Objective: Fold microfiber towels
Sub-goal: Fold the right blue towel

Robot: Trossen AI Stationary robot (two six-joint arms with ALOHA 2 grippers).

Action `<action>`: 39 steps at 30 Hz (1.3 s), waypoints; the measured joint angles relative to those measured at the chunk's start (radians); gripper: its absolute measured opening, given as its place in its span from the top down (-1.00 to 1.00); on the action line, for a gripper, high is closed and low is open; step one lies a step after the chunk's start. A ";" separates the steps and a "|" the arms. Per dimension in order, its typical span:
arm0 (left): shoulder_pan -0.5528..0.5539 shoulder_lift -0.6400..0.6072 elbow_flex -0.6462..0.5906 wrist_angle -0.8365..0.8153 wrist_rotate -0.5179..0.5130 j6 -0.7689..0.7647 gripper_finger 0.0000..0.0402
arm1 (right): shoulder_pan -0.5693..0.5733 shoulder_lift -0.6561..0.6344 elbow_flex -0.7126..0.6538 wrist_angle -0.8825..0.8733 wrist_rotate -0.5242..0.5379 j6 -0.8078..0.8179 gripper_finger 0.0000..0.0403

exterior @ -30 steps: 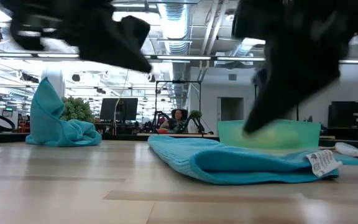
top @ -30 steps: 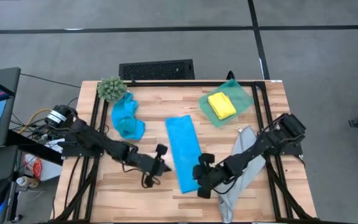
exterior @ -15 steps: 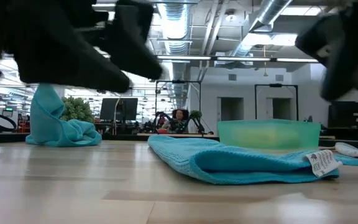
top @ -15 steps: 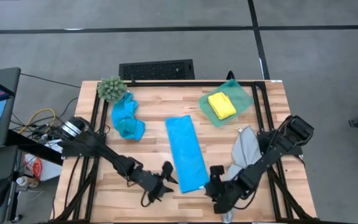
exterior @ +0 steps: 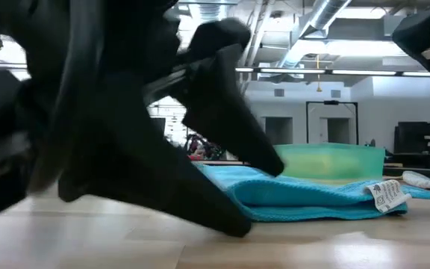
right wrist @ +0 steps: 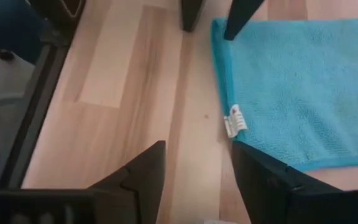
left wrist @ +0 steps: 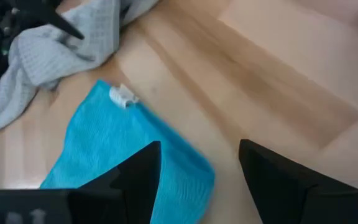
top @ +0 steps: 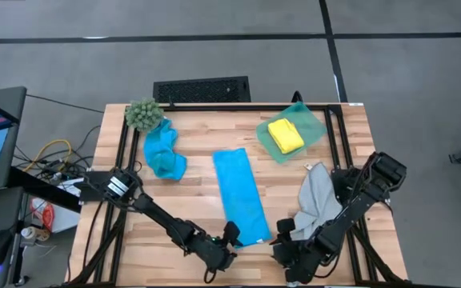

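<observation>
Both grippers hang spread and empty at the lower centre of the overhead picture: left gripper (top: 229, 240), right gripper (top: 282, 240), flanking the folded blue towel (top: 241, 196). A careless pinch could drag its near corners apart and undo the fold.

Wood table (top: 198, 136): towels (top: 241, 195), bin (top: 314, 128), plant (top: 142, 114).

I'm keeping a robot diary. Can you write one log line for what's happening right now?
left gripper: open, at near end of blue towel strip | right gripper: open, at same end, opposite side | nothing held | yellow towel: folded, in green bin
</observation>
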 joint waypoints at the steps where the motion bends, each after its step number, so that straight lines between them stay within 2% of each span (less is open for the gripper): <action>1: 0.000 0.004 0.007 -0.013 -0.001 -0.015 -0.07 | 0.003 0.000 -0.004 -0.001 0.004 -0.010 -0.02; 7: -0.004 0.005 0.018 -0.048 -0.055 -0.080 -0.07 | -0.008 -0.001 -0.089 0.083 0.036 -0.038 0.01; 11: 0.002 0.005 0.019 -0.087 -0.055 -0.144 -0.03 | -0.030 -0.001 -0.136 0.153 0.038 -0.061 0.01; 15: 0.004 0.006 0.019 -0.105 -0.062 -0.170 0.13 | -0.050 -0.001 -0.148 0.200 0.023 -0.121 0.01; 29: 0.012 0.008 0.017 -0.161 -0.096 -0.229 0.94 | -0.078 -0.001 -0.149 0.259 0.014 -0.227 0.02; 39: 0.006 -0.059 0.012 -0.178 -0.177 -0.249 0.99 | -0.078 -0.001 -0.149 0.278 0.016 -0.233 0.02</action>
